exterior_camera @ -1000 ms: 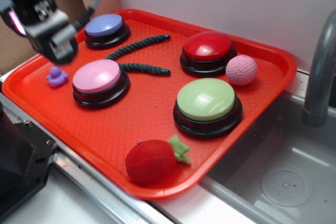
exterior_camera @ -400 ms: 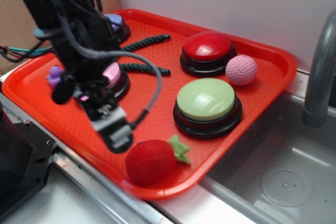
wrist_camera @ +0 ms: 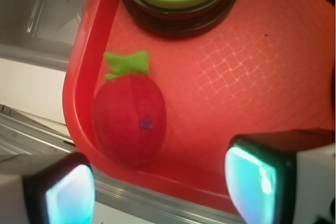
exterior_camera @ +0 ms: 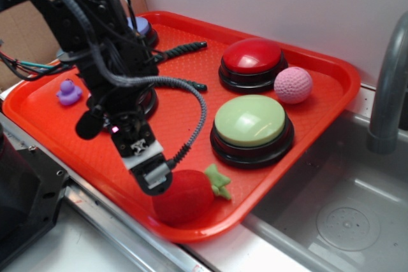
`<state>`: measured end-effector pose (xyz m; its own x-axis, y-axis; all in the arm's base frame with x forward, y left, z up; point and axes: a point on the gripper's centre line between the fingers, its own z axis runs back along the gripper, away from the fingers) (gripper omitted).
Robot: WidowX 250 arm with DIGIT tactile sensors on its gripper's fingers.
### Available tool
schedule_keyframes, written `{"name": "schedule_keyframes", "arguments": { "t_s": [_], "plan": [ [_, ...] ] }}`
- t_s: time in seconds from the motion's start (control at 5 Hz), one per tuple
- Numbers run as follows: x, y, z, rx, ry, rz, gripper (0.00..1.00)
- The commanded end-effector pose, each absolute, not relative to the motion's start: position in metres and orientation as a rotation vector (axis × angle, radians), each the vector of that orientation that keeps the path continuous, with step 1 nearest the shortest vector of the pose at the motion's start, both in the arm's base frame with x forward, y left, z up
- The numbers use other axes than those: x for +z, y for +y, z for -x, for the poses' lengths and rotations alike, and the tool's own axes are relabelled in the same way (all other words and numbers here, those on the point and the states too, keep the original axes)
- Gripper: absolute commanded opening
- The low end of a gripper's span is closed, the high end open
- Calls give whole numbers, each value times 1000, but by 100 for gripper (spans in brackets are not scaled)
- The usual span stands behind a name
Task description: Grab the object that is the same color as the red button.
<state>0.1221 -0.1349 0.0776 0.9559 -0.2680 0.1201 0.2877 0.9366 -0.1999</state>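
Surface: red tray (exterior_camera: 306,103) beside a metal sink (exterior_camera: 344,214), white wall behind.
Strawberry (wrist_camera: 130,119): near tray's 6 o'clock rim.
Gripper (wrist_camera: 157,179): jaws apart, holding nothing.

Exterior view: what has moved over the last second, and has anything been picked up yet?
The hand swept from the tray's far-left corner, near the purple button, across the pink button and down to the plush strawberry at the near edge. In the wrist view its fingers stand open and wide apart, the strawberry just ahead, not gripped. Strawberry, red button, pink ball, green button and purple duck stayed put.
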Motion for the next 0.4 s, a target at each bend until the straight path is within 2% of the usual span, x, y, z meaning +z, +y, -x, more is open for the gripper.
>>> {"name": "schedule_keyframes", "arguments": {
  "t_s": [0.0, 0.2],
  "plan": [
    [44, -161, -127, -320, -56, 298, 100],
    [36, -165, -126, -338, -29, 265, 100]
  ]
}}
